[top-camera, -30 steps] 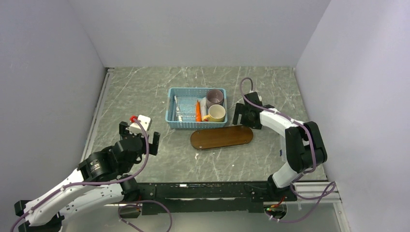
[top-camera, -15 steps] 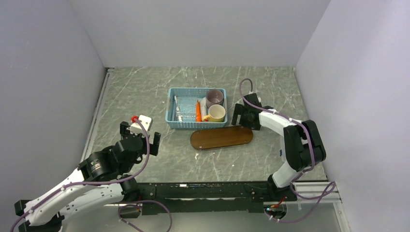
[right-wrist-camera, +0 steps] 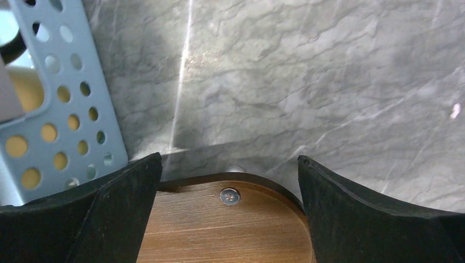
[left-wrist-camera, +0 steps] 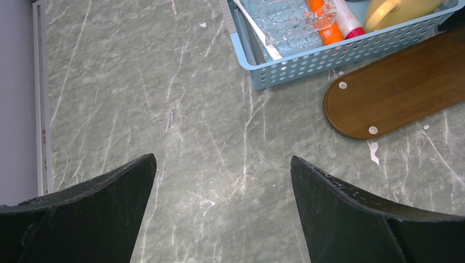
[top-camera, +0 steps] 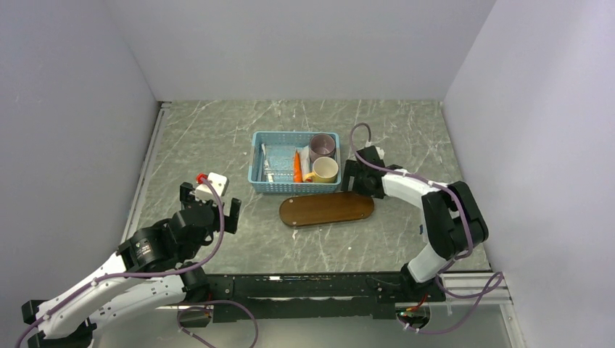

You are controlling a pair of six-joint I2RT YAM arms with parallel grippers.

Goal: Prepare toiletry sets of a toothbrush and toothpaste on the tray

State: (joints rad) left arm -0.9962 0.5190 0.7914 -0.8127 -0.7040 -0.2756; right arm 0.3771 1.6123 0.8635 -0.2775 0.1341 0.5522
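The dark-brown oval tray (top-camera: 327,209) lies on the table just in front of the light-blue basket (top-camera: 294,161). Inside the basket lie a thin white toothbrush (top-camera: 265,163) and the orange toothpaste (top-camera: 297,167). My right gripper (top-camera: 354,177) is open at the tray's right end. In the right wrist view that rounded end (right-wrist-camera: 219,230) sits between the widely spread fingers of the right gripper (right-wrist-camera: 228,158). My left gripper (top-camera: 210,204) is open and empty over bare table, left of the basket. Its wrist view shows the toothbrush (left-wrist-camera: 257,30), toothpaste (left-wrist-camera: 321,16) and tray (left-wrist-camera: 395,93).
A purple cup (top-camera: 322,146) and a yellow mug (top-camera: 325,170) stand in the basket's right part. A white tube with a red end (left-wrist-camera: 348,22) and clear wrapping (left-wrist-camera: 285,22) lie beside the toothpaste. Grey walls close in the left, back and right.
My right gripper has moved left toward the basket's corner. The tray has slid a little left and toward the near edge. The left arm has stayed still.
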